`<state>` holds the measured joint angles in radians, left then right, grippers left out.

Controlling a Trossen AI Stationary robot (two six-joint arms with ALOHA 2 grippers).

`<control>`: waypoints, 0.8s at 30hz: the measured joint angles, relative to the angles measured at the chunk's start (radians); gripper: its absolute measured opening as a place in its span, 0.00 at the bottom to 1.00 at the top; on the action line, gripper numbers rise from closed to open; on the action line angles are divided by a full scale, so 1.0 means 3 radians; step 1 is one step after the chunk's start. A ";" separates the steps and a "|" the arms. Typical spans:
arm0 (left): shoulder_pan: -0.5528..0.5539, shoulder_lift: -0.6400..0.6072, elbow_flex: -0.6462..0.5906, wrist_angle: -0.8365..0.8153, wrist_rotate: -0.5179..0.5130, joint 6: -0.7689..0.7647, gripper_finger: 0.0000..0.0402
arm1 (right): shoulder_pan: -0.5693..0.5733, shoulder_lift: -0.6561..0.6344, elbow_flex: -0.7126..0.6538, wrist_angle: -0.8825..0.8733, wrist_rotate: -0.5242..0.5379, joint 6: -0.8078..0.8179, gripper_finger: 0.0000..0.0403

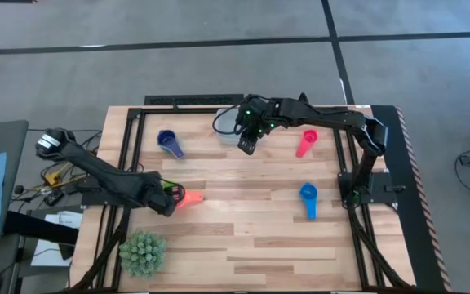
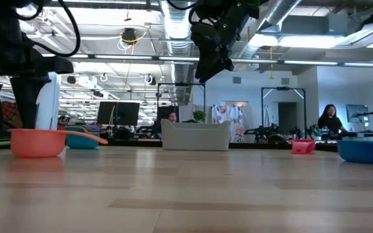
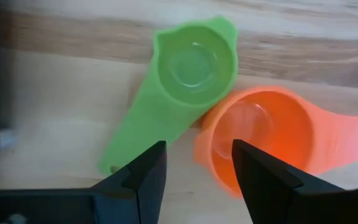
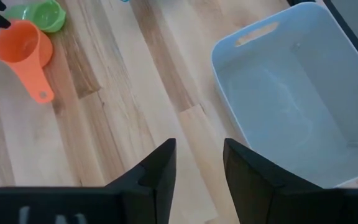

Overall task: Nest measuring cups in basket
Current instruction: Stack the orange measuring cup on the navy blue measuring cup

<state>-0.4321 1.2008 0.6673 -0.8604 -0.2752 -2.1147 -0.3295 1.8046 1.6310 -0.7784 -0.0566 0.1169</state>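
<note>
My left gripper (image 1: 168, 201) (image 3: 197, 177) is open, low over the table's left part. It hovers over a green measuring cup (image 3: 191, 68) and a coral-red one (image 3: 260, 134) (image 1: 191, 197), which lie side by side, bowls up and touching. My right gripper (image 1: 247, 140) (image 4: 197, 165) is open and raised well above the table (image 2: 212, 55), just on the near side of the grey-white basket (image 1: 228, 126) (image 4: 303, 93). The basket holds nothing that I can see. A dark blue cup (image 1: 168, 143), a pink cup (image 1: 306, 143) and a blue cup (image 1: 308, 198) lie apart on the wood.
A spiky green ball plant (image 1: 143, 251) stands near the table's near-left corner. Black frame rails (image 1: 129, 155) run along the left, far and right sides. Bare wood lies between the cups in the table's middle and near part. People and desks show beyond the far edge.
</note>
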 joint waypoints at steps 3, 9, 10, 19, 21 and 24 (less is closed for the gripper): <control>0.0039 0.0150 -0.0001 0.0092 0.0063 0.0000 0.43 | -0.0002 -0.0001 0.0000 0.0000 0.0000 -0.0043 0.38; 0.0060 0.0320 -0.0001 0.0220 0.0130 0.0001 0.41 | -0.0024 0.0000 0.0000 -0.0001 0.0000 -0.0068 0.37; 0.0060 0.0319 0.0000 0.0233 0.0126 0.0001 0.39 | -0.0030 0.0000 0.0000 -0.0001 0.0000 -0.0072 0.36; 0.0060 0.0315 0.0000 0.0235 0.0149 0.0239 0.05 | -0.0135 0.0000 0.0000 0.0001 -0.0085 -0.0143 0.31; 0.0060 0.0314 0.0000 0.0241 0.0145 0.0307 0.04 | -0.0160 0.0000 0.0000 0.0003 -0.0085 -0.0173 0.30; 0.0088 0.0312 0.0000 0.0318 0.0249 0.0454 0.07 | -0.0204 0.0000 0.0000 0.0004 -0.0089 -0.0208 0.28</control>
<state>-0.4057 1.2943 0.6675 -0.7652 -0.2004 -1.9785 -0.3908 1.8046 1.6310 -0.7771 -0.0832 0.0544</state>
